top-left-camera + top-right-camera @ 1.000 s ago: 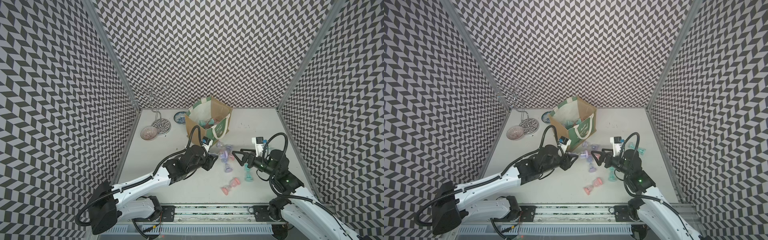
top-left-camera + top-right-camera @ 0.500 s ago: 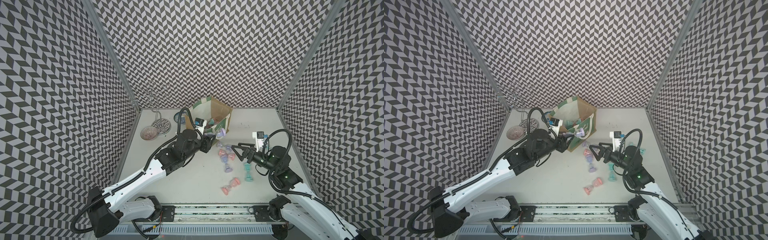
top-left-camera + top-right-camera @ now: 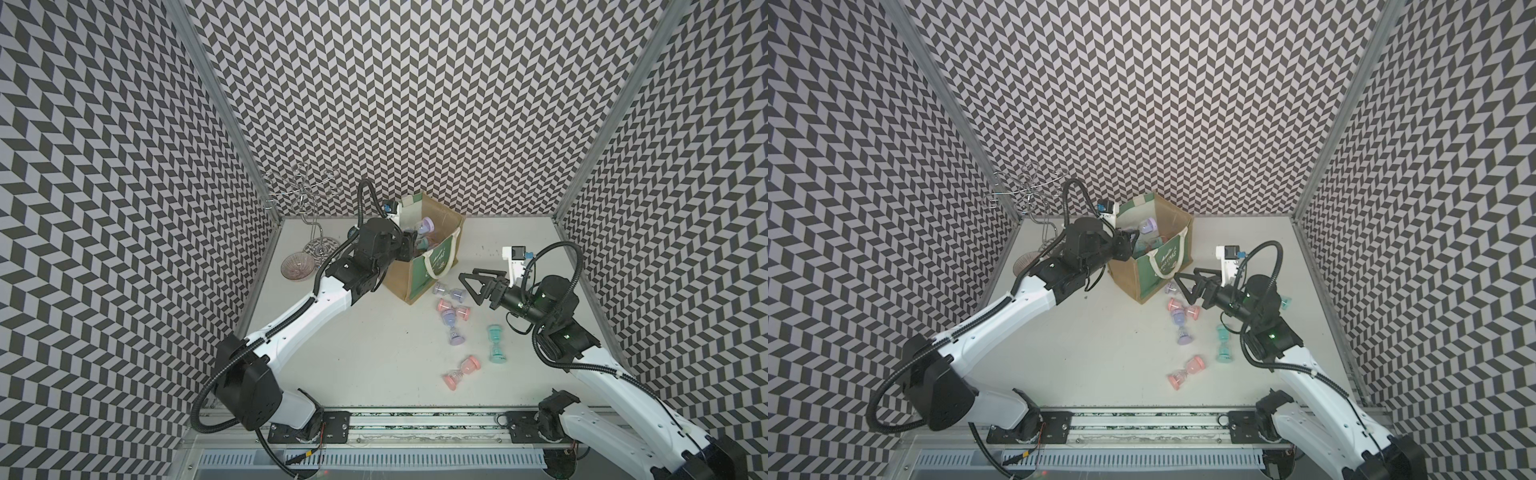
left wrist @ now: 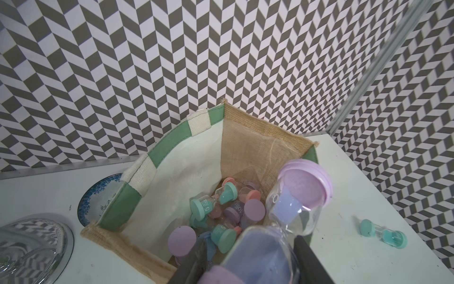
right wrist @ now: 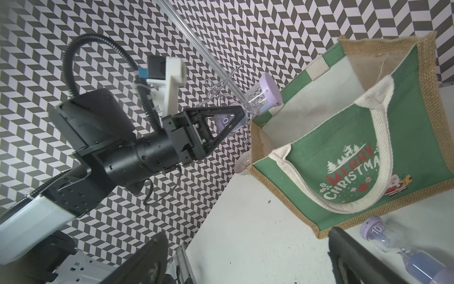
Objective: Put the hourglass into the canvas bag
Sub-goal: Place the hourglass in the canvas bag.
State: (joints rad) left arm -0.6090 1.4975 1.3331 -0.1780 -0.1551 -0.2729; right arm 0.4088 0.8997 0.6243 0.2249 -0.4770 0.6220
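I am holding my left gripper [image 5: 239, 118] clamped narrowly on a lilac hourglass [image 4: 296, 204], which is tilting over the open mouth of the canvas bag [image 3: 434, 266], above other hourglasses [image 4: 221, 209] lying inside. My right gripper [image 3: 469, 289] is hovering wide open and empty beside the bag's green front, near loose hourglasses [image 3: 453, 316] on the table [image 3: 374, 353].
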